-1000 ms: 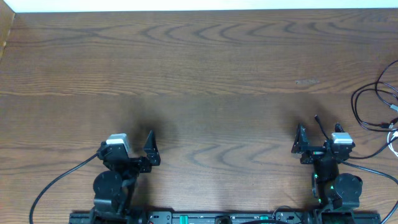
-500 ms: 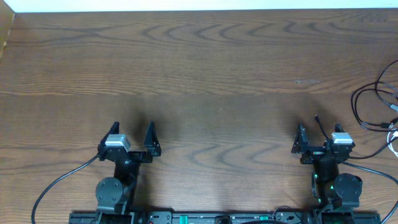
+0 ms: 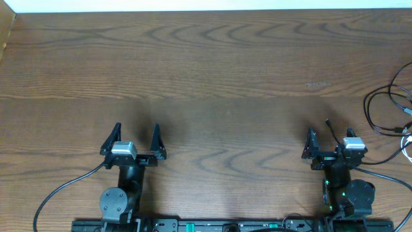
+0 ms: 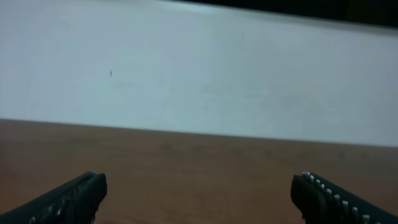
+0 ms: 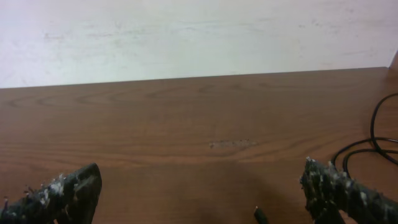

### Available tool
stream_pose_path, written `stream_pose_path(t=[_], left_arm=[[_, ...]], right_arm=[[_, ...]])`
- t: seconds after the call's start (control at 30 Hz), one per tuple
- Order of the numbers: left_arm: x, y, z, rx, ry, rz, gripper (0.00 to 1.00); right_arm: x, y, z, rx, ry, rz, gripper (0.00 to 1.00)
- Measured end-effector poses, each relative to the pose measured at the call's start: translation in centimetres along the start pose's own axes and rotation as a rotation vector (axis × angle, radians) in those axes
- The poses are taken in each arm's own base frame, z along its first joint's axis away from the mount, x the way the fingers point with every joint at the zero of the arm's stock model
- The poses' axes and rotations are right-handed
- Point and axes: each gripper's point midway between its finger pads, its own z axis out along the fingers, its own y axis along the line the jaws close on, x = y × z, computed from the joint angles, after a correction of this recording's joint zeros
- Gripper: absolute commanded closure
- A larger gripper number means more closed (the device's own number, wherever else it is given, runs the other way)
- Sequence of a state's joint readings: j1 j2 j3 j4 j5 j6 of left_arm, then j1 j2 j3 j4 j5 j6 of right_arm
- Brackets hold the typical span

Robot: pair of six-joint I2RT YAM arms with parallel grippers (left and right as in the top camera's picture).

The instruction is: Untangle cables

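Observation:
The thin black cables [image 3: 386,109] lie in loose loops at the table's right edge, with a bit of white cable [image 3: 407,147] beside them. The black loops also show at the right of the right wrist view [image 5: 373,134]. One thin black cord end [image 3: 331,131] lies between the fingers of my right gripper [image 3: 330,140]. Its tip shows low in the right wrist view [image 5: 259,215]. The right gripper [image 5: 199,199] is open and holds nothing. My left gripper [image 3: 135,136] is open and empty at the front left, far from the cables, and its wrist view [image 4: 199,193] shows only bare wood and the white wall.
The wooden table [image 3: 206,71] stretches away to a white wall [image 5: 186,31]. A thick black arm cable [image 3: 58,190] curves off the left gripper. Another runs from the right gripper.
The left wrist has turned from an angled pose to face straight away from the base, both fingers now showing spread apart. The right arm and the cables have not moved.

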State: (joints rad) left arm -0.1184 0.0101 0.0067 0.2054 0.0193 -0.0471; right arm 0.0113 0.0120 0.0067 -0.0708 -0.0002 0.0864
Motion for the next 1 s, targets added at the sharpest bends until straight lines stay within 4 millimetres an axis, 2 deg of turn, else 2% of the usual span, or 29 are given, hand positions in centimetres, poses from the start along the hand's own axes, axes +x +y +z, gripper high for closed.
stream_pose_path(t=[0.13,0.27,1.0], left_arm=[[2.1,0.2,-0.1,-0.009,0.084,0.008,0.0],[4.9,0.6,-0.5,-0.021,0.201,0.019,0.0],[5.1,0.5,-0.6,-0.018,0.22,0.029,0.0]], right_arm=[[0.0,0.0,0.0,0.0,0.0,0.0,0.01],[0.0,0.0,0.0,0.0,0.0,0.0,0.01],[0.0,0.0,0.0,0.0,0.0,0.0,0.01]])
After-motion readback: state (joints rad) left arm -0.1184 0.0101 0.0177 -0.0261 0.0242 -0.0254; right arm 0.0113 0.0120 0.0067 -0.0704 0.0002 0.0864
